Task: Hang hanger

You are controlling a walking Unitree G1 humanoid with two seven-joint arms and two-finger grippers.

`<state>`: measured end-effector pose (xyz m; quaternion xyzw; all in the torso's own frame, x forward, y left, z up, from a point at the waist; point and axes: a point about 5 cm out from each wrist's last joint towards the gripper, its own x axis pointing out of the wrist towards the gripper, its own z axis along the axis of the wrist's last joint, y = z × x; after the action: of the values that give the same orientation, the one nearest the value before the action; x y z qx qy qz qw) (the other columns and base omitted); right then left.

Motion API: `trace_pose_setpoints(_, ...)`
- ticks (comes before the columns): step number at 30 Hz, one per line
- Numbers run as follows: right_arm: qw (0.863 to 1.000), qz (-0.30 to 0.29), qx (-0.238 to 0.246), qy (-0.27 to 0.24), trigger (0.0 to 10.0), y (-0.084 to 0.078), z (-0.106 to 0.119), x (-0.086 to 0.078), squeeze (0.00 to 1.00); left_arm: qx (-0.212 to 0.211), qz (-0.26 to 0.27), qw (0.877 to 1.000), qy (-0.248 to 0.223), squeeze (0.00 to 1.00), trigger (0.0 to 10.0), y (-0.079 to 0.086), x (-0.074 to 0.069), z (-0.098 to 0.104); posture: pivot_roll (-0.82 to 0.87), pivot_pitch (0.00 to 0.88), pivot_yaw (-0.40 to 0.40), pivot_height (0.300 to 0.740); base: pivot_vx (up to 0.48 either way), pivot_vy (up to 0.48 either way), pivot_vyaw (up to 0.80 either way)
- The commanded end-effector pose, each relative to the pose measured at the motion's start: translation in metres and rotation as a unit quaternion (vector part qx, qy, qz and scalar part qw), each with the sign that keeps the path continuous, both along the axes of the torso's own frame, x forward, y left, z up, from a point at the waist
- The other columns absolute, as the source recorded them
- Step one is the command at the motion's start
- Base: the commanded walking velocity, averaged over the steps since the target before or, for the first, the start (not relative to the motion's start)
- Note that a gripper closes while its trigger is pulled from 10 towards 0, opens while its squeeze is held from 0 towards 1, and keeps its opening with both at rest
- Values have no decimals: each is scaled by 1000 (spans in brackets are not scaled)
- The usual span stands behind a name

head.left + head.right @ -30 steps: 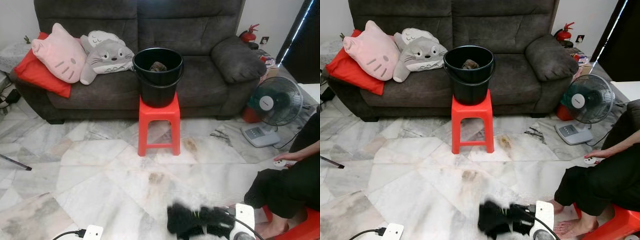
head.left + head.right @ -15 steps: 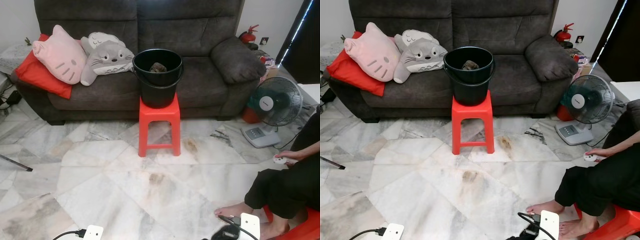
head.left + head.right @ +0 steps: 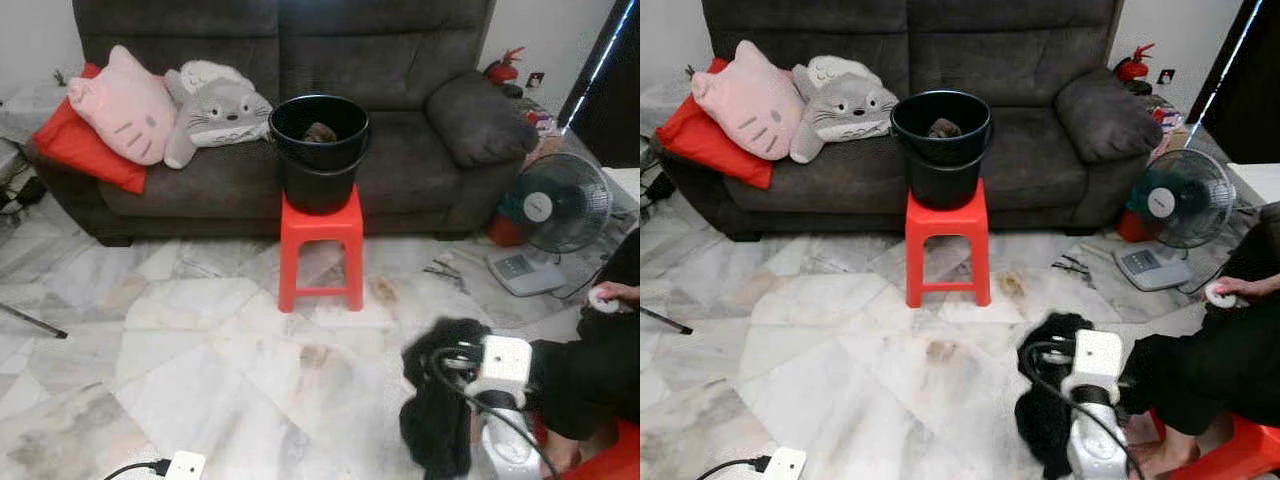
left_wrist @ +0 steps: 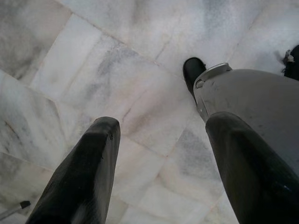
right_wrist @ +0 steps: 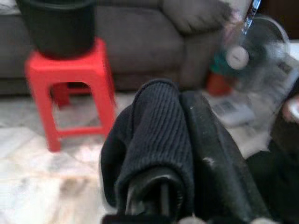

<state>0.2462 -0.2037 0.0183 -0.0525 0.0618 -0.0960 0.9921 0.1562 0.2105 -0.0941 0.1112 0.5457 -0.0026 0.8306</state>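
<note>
In the left eye view, a red stool (image 3: 320, 247) stands on the marble floor (image 3: 180, 340) in front of a dark grey sofa (image 3: 400, 150), and a black bucket (image 3: 320, 150) sits on top of the stool. On the sofa, to the left of the stool, lie a pink cat cushion (image 3: 115, 105), a grey plush (image 3: 215, 110) and a red cushion (image 3: 85, 150). To the right of the stool, near the sofa's end, stands a floor fan (image 3: 555, 215). Nearer the camera than the stool and to its right, the right gripper (image 3: 480, 356) holds a black knitted garment (image 3: 435, 425); no hanger can be made out. A seated person's hand (image 3: 612, 296) shows at the right edge. In the left wrist view, the left gripper (image 4: 161, 154) points down at the floor, its two black fingers (image 4: 88, 172) spread wide with nothing between them. In the right wrist view, the garment is draped over the right gripper's fingers, the stool and bucket beyond it; whether the jaws are open or closed I cannot tell.
</note>
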Motion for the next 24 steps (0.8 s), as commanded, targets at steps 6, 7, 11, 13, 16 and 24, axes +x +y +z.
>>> trace_pose_setpoints(6,1000,13,-9,6,10000,11,-7,-5,0,4,-5,1000,6,0,10000,1,-4,-1,-110,0,-10,740,0,0,546)
trace_pose_setpoints(7,1000,14,-8,2,10000,11,-6,-5,0,4,-4,1000,6,0,10000,1,-4,-1,-107,0,-14,740,0,0,781)
trace_pose_setpoints(11,1000,24,-9,-2,10000,13,0,0,0,4,-3,1000,6,0,10000,1,-4,-1,-109,0,-16,740,0,0,781)
trace_pose_setpoints(13,1000,26,-15,9,10000,12,3,1,0,3,-3,1000,6,0,10000,1,-3,-1,-114,0,-17,740,0,0,781)
trace_pose_setpoints(16,1000,23,-14,7,10000,12,5,3,0,1,-1,1000,4,0,10000,0,-3,-1,-115,0,-17,740,0,0,781)
trace_pose_setpoints(24,999,26,-14,17,10000,12,3,3,0,0,1,1000,-1,0,10000,0,-1,-1,-117,0,-17,740,0,0,781)
